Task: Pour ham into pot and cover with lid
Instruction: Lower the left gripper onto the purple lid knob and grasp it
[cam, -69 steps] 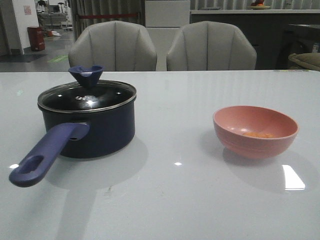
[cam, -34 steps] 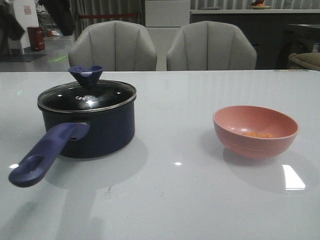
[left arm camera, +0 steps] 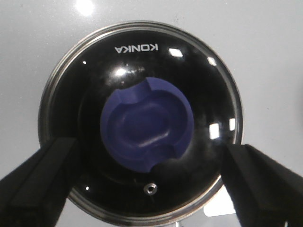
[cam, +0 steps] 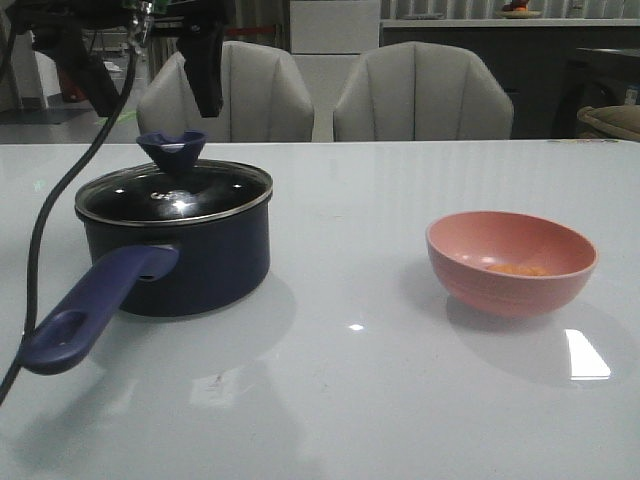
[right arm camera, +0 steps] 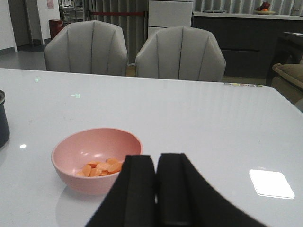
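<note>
A short while ago nothing stood over the pot (cam: pixel 175 255); now the left claw (cam: pixel 150 60) has come into the front view from above, its dark fingers (cam: pixel 207 65) hanging over the lid (cam: pixel 173 192) with a black cable trailing down past the handle toward the desk (cam: pixel 350 390). Its own camera looks straight down on the lid's blue knob (left arm camera: pixel 147 130), and the two fingers stand wide apart to either side of it, touching nothing. I take this as the opening of the task: the lid is on the pot and has to come off before any ham can go in, so a descent and a squeeze on the knob looks like the next need. Nothing else has shifted; pot, lid and pink bowl (cam: pixel 511 262) lie where they lay. The right claw (right arm camera: pixel 156 189) shows only in its own wrist view, fingers pressed together and holding nothing, aimed toward the bowl. The ham (right arm camera: pixel 100 168) is a small heap of flat orange-pink slices in the bottom of that bowl, which sits well apart from the pot on the robot's right. The lid is dark glass with a bright metal rim (left arm camera: pixel 57 85), seated level on the pot, a small vent hole near its edge; the knob is flared and notched, which should give the fingers a fair hold.
</note>
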Controlling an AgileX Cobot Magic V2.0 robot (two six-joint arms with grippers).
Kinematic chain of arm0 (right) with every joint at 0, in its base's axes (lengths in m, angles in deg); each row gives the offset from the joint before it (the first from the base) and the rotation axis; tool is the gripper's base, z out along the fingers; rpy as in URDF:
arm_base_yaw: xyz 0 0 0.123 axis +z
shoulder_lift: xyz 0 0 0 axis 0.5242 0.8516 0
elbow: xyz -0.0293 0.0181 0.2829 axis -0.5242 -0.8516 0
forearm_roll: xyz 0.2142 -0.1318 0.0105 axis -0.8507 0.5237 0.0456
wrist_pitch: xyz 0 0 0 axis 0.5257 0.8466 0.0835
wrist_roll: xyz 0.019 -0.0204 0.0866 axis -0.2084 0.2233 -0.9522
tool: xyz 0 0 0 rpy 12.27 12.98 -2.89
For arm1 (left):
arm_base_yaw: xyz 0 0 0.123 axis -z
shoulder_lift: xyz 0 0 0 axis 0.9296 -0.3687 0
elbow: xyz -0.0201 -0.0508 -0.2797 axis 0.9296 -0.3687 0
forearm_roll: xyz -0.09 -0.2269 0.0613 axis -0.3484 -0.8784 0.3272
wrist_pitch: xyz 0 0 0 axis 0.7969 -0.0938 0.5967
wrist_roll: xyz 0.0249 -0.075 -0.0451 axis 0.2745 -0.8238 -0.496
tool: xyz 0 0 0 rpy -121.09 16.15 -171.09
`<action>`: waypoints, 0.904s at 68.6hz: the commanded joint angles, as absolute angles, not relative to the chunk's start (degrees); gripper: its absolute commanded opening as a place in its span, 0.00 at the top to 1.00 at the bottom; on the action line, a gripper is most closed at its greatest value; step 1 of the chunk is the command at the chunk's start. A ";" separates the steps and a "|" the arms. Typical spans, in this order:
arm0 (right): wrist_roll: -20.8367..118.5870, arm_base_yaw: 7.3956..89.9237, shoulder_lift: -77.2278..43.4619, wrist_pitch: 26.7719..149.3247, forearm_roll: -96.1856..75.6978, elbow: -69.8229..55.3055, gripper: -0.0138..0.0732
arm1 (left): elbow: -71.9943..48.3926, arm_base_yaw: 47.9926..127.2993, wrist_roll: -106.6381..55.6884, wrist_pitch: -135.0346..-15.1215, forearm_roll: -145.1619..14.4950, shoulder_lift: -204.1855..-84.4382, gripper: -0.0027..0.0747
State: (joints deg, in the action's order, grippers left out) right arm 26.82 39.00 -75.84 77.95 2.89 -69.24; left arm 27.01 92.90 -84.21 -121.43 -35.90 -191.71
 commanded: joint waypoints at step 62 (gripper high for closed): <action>27.34 38.74 -77.02 73.13 2.91 -68.95 0.67 | 34.90 92.59 -90.28 -122.53 -35.68 -198.88 0.40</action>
